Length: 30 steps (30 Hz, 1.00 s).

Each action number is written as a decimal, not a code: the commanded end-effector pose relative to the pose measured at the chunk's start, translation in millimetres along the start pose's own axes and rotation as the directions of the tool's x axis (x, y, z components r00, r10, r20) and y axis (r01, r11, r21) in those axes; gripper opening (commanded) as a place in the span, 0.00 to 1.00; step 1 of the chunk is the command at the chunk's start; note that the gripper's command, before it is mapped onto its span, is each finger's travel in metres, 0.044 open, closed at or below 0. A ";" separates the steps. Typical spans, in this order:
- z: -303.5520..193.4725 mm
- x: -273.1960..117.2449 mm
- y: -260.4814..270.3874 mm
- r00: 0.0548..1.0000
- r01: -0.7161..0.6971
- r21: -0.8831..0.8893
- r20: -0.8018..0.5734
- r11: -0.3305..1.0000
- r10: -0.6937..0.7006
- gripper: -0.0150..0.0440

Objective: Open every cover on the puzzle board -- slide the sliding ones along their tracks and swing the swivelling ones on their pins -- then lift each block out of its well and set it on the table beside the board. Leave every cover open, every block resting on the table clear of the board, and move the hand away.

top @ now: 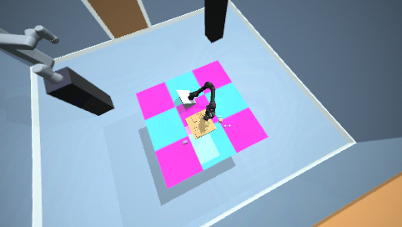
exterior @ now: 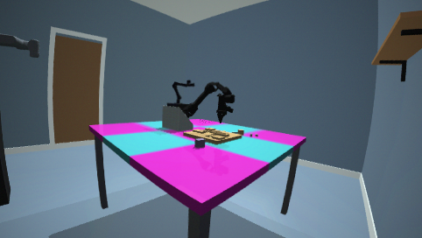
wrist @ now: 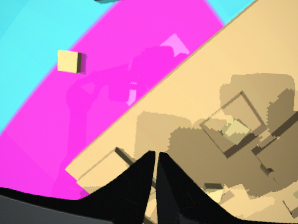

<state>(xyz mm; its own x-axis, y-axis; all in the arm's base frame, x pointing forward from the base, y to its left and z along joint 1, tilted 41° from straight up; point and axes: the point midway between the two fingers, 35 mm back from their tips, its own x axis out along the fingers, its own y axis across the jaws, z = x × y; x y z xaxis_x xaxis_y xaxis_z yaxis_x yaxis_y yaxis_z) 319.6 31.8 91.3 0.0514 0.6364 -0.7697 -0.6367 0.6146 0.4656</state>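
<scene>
The tan puzzle board [top: 193, 133] [exterior: 217, 141] [wrist: 200, 85] lies on the table. My gripper [top: 205, 119] [exterior: 221, 122] [wrist: 156, 157] is above it, fingers together, with nothing between them. Ahead of the fingers in the wrist view, a pale yellow block [wrist: 235, 130] shows inside a square outline on the shaded board. A raised cover-like piece [wrist: 105, 172] is left of the fingers. A yellow block [top: 220, 120] [exterior: 241, 131] [wrist: 68, 61] rests on the table beside the board. A purple-grey block [top: 185, 142] [exterior: 200, 143] rests off its opposite side. Fine positions of the covers cannot be told.
Two tiny pieces, one [top: 225, 126] [exterior: 250, 136] and another [top: 229, 125] [exterior: 256, 136], lie past the yellow block. The arm's pale wedge-shaped stand [top: 183, 96] [exterior: 174, 118] is behind the board. The checkered table [top: 179, 167] [exterior: 193, 175] bears everything.
</scene>
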 end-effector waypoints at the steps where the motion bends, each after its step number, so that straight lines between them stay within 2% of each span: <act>1: -14.4 1.2 -17.5 1.000 0.001 -0.013 -0.006 1.000 -0.001 0.25; 16: -77.5 3.1 -73.2 1.000 -0.014 -0.054 0.004 0.998 0.014 0.25; 22: -81.1 6.0 -75.8 1.000 -0.015 -0.075 0.005 0.997 0.015 0.25; 26: -81.0 13.1 -76.1 1.000 -0.013 -0.296 0.005 0.955 0.015 0.25; 30: -81.1 26.0 -76.2 1.000 -0.008 -0.658 0.006 0.753 0.015 0.25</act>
<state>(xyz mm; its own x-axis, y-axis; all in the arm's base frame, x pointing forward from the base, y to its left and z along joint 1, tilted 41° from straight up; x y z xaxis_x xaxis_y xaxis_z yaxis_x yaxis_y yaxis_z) 307.6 -43.5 9.0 0.0500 0.6439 -0.7635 -0.8966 0.3657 0.2497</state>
